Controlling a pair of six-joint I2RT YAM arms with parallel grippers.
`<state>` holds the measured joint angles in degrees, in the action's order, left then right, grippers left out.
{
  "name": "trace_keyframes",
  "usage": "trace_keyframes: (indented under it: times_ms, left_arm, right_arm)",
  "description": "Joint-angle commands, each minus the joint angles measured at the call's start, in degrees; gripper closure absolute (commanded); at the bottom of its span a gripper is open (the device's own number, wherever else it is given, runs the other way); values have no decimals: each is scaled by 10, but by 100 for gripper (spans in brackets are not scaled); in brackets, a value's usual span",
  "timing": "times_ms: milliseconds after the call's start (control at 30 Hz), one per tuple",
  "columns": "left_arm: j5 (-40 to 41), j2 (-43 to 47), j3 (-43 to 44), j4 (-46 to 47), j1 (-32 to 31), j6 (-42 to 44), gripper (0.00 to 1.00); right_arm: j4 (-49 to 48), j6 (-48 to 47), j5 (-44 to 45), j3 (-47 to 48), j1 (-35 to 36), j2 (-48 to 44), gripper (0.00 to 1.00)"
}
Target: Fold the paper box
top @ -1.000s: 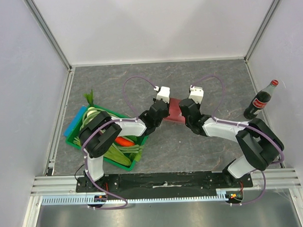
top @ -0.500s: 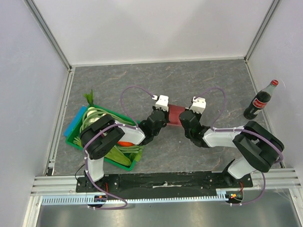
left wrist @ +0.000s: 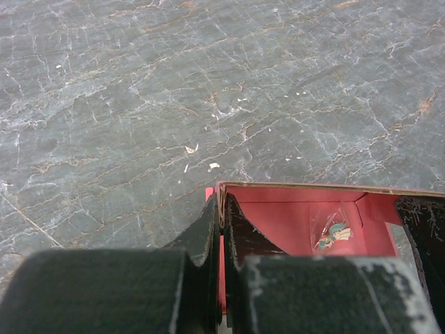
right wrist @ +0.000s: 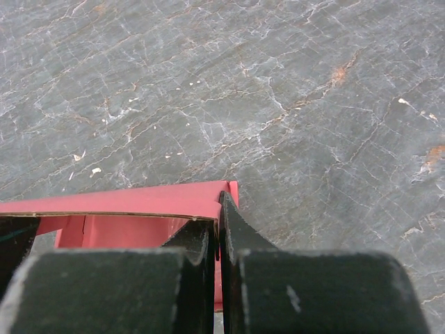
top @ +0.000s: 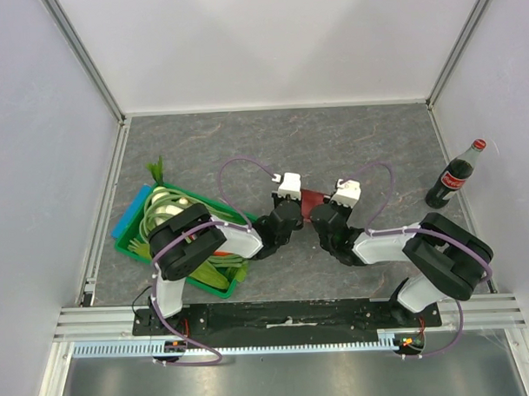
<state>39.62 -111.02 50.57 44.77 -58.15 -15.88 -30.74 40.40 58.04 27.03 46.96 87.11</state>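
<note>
Pulling the paper box point(left wrist: 292, 219) nearer, my left fingers point(left wrist: 240, 236) and right fingers point(right wrist: 243, 233) each pinch an end wall, squaring it.

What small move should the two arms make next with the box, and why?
Probably ease both claws slightly toward each other to square up the walls. The left claw is shut on one side wall of the box, the right claw is shut on the opposite wall, and the box is open with its inside showing, so folding looks unfinished.
</note>
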Motion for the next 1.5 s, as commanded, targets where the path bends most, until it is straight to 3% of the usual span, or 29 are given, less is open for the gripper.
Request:
trace_keyframes:
  times_ms: [0,200,467,633,800,900,967,1000,1067,1200,1267,1467]
  left_arm:
    - [46,-35,-6,-24,-7,-46,98]
    - [28,-52,-70,106,-10,-13,98]
    - [58,-73,-86,169,-21,35,98]
    - [92,-85,-86,201,-31,64,98]
    - [109,-92,-85,212,-34,78,98]
    - [115,-91,-84,223,-38,95,98]
    - [117,-92,-80,230,-39,105,98]
    - [121,-92,-79,230,-41,108,98]
    - [124,-93,-78,231,-43,114,98]
    - [130,-99,-75,238,-46,123,98]
    - [133,-101,-75,240,-48,126,98]
    - [141,-102,-71,251,-51,139,98]
  right_arm:
    - [28,50,35,-25,6,4,100]
    - [25,43,30,-45,9,1,100]
    - [34,30,-8,-57,9,-14,94]
    - [174,75,-36,-50,12,-84,60]
    - [356,86,-148,-49,14,-229,33]
    - [428,69,-249,-51,13,-328,21]
    - [480,81,-269,-29,13,-389,16]
    - [508,85,-281,-19,7,-406,4]
    - [510,83,-350,15,-21,-428,2]
    - [462,62,-588,87,-220,-347,2]
    - [446,57,-668,123,-264,-263,2]
    - [321,84,-673,122,-282,-151,2]
